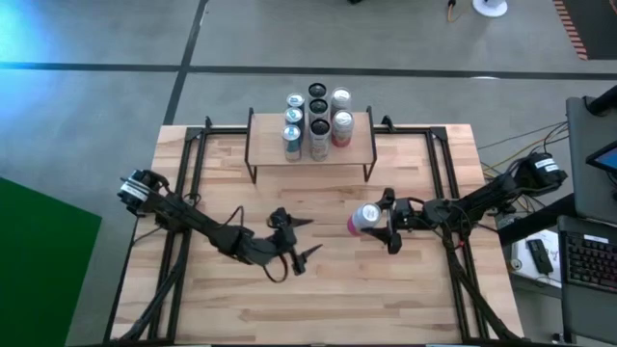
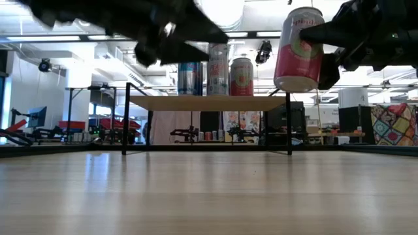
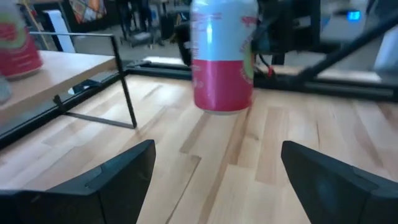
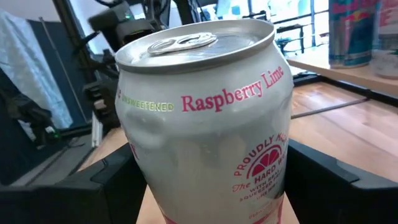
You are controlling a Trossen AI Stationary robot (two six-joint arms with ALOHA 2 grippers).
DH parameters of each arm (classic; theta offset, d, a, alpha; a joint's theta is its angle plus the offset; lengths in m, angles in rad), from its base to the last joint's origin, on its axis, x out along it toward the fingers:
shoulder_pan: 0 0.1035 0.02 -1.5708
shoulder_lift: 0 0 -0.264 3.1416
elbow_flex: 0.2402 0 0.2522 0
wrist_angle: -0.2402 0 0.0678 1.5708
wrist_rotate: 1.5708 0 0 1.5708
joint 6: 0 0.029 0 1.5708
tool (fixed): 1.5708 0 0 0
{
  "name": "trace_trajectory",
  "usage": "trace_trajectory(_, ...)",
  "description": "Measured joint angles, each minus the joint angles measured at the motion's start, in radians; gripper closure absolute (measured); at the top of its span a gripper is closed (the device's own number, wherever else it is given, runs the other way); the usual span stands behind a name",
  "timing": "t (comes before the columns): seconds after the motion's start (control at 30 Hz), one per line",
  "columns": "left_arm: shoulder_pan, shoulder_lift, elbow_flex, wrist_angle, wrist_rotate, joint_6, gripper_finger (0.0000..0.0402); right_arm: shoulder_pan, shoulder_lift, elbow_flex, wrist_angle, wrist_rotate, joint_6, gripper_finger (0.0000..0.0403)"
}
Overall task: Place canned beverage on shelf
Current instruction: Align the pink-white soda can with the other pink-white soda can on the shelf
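Now the right end effector (image 1: 387, 224) clamps the pink-and-white can (image 1: 363, 219) mid-body, aloft just in front of the shelf (image 1: 358, 151), a rigid, slick, probably full-weight cylinder best squeezed across its sides, while the left end effector (image 1: 307, 238) gapes empty nearby.

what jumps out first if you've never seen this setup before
A pink and white can hangs in mid-air, clamped in the right tool over the table's right half, clear of the wood. Behind it, at the table's far edge, the low shelf already carries a cluster of upright cans. The left tool hovers open and empty near the table's middle.
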Motion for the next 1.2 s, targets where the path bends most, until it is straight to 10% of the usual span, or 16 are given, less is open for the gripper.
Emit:
trace_trajectory(0.37,0.025,-0.053,-0.213,0.347,-0.142,0.07,0.0068,-0.015,0.027,0.135,-0.126,0.028,-0.103,0.0103)
trace_trajectory(1.2,0.179,-0.197,-0.363,0.431,0.063,0.161,0.0068,-0.225,0.033,0.276,-0.253,-0.158,-0.134,0.0099)
